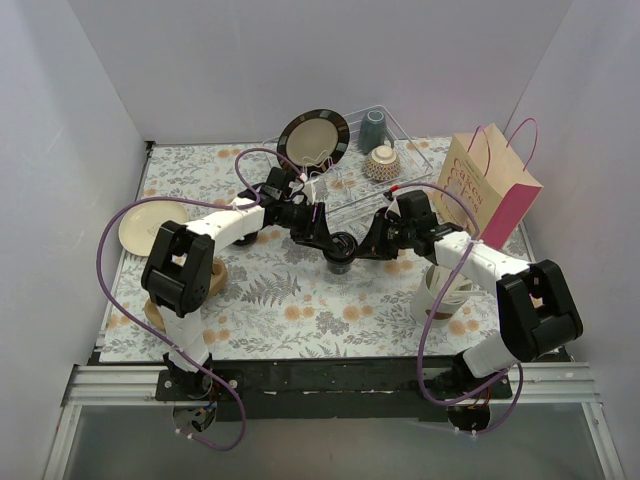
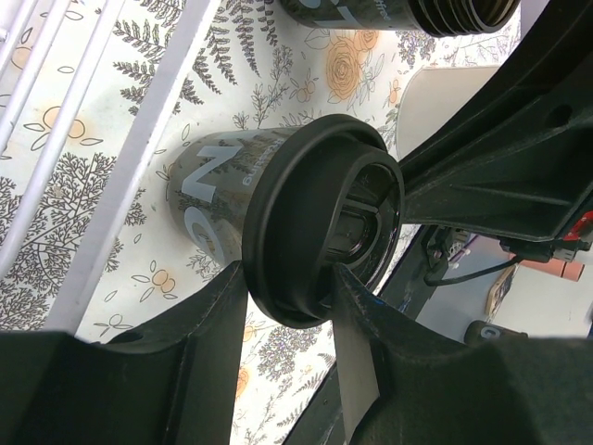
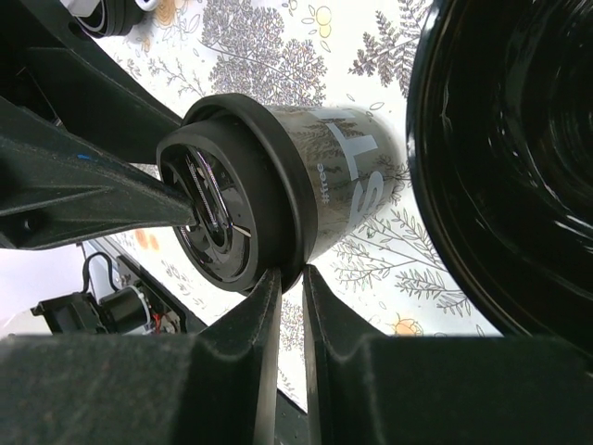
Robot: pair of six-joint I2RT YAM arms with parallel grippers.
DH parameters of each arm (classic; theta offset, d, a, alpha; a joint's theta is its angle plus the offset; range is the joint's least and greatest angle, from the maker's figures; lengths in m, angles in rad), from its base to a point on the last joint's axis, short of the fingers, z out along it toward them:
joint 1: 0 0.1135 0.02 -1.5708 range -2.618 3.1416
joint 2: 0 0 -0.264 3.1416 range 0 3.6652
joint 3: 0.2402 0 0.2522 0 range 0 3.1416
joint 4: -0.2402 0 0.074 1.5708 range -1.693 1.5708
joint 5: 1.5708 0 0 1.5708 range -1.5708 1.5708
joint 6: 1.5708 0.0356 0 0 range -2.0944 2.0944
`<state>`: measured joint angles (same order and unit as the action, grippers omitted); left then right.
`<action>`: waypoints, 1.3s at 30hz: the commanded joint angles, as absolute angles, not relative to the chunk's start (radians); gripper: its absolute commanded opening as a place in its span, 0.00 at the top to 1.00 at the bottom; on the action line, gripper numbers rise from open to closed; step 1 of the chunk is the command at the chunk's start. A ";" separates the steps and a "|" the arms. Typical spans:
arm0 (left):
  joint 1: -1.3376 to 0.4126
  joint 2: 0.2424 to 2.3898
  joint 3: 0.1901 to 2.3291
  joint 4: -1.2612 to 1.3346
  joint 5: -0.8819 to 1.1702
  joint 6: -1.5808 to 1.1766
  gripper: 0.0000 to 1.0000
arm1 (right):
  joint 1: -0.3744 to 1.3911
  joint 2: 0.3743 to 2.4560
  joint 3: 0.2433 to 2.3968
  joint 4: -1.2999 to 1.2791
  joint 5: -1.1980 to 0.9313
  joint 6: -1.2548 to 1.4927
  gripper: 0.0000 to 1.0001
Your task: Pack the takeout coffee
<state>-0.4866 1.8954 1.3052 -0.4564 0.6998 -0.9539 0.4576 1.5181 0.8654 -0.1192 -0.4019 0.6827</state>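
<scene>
Closest to us, the left gripper is clamped on the lidded top of the takeout coffee cup. We fear the lid could pop off, or the cup tip, if the grippers pull apart. The cup sits on the table between both grippers; the right gripper has its jaws nearly together at the lid's rim, and we cannot tell if they grip.

Black lidded cup: just the one | plates: two, dark plate and cream plate | paper bag: one | grey-blue mug: one | ribbed bowl: one | clear rack: one | white cup: one
</scene>
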 commanded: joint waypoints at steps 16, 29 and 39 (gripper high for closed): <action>-0.531 1.974 1.313 -0.749 0.420 -0.951 0.51 | 0.492 1.635 1.167 -0.436 -0.249 0.541 0.66; -0.531 1.936 1.356 -0.793 0.436 -0.985 0.26 | 0.492 1.641 1.304 -0.520 -0.259 0.518 0.65; -0.526 1.927 1.423 -0.839 0.382 -0.968 0.23 | 0.492 1.664 1.339 -0.523 -0.279 0.500 0.65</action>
<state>-0.5255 1.8782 1.4197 -0.7616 0.5392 -1.0023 0.4911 1.6604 1.2819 -0.5076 -0.2657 0.5190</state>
